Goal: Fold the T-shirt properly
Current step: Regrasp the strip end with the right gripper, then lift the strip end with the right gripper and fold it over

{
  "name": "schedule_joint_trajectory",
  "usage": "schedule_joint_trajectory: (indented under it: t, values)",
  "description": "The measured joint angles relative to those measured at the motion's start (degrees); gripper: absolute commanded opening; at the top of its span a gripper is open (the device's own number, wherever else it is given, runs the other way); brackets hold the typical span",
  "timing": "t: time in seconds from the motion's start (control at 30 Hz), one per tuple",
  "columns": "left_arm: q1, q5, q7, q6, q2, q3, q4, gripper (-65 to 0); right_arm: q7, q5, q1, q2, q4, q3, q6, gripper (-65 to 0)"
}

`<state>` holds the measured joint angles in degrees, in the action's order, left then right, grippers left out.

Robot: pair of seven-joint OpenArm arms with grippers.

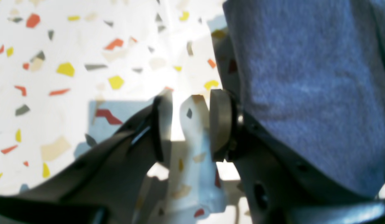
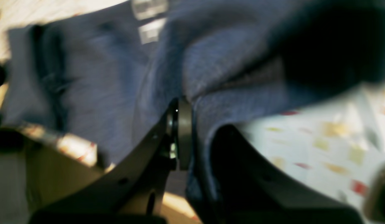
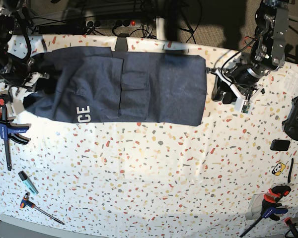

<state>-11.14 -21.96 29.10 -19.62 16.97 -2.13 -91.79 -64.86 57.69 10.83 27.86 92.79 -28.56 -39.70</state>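
The right fingers (image 2: pixel 187 137) are clamped on a bunched fold of the T-shirt (image 3: pixel 124 91), navy cloth pinched between the pads at the garment's end nearest that arm. The left fingers (image 1: pixel 191 124) stand apart with nothing between them, poised just beside the shirt's opposite edge, bare terrazzo showing in the gap.

The T-shirt lies partly folded across the far half of the speckled worktop (image 3: pixel 154 168), one end gathered up toward the right arm.

The risk, on this evidence: the right grip looks to hold a thick wad rather than a single hem, so a pull could drag several layers and undo the folds already laid. With the left fingers holding nothing, one-sided tension may skew the cloth.

White block letters "CE" (image 3: pixel 82 113) read sideways on the shirt's near edge; the rest of the word is folded under. The same lettering appears in the right wrist view, too blurred to read.
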Motion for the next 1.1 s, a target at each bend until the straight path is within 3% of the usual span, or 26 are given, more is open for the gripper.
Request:
schedule_joint_trajectory:
  t: [0.23,0.37,0.5,0.73,0.93,1.1]
  values:
    - [-1.44,0.57,0.92,0.09,-0.13,-0.07,0.17,-45.4,-0.59,0.72,0.02,-11.10,15.08,0.74,0.00,-65.0]
    - [-1.92,0.52,0.87,-0.09,-0.37,-0.11,0.17,-45.4,0.11,-0.39,-0.02,-16.00,21.49,5.46,0.02,-65.0]
    - [-2.21,0.50,0.85,-0.09,-0.33,-0.11,0.17,-45.4,5.44,-10.16,-0.11,-19.76,21.99,15.15,0.44,-65.0]
    - [-3.17,0.46,-0.20,-0.31,-0.31,-0.11,0.17,-45.4,11.30,-27.39,-5.27,-25.59,21.18,30.25,6.49,-65.0]
    - [-3.26,0.28,-0.22,-0.31,-0.31,-0.11,0.17,-45.4,11.54,-32.11,-6.62,-29.81,13.92,38.88,7.58,-65.0]
    - [-3.28,0.28,-0.22,-0.31,-0.31,-0.11,0.17,-45.4,12.33,-36.09,-7.72,-32.37,9.66,41.88,8.22,-65.0]
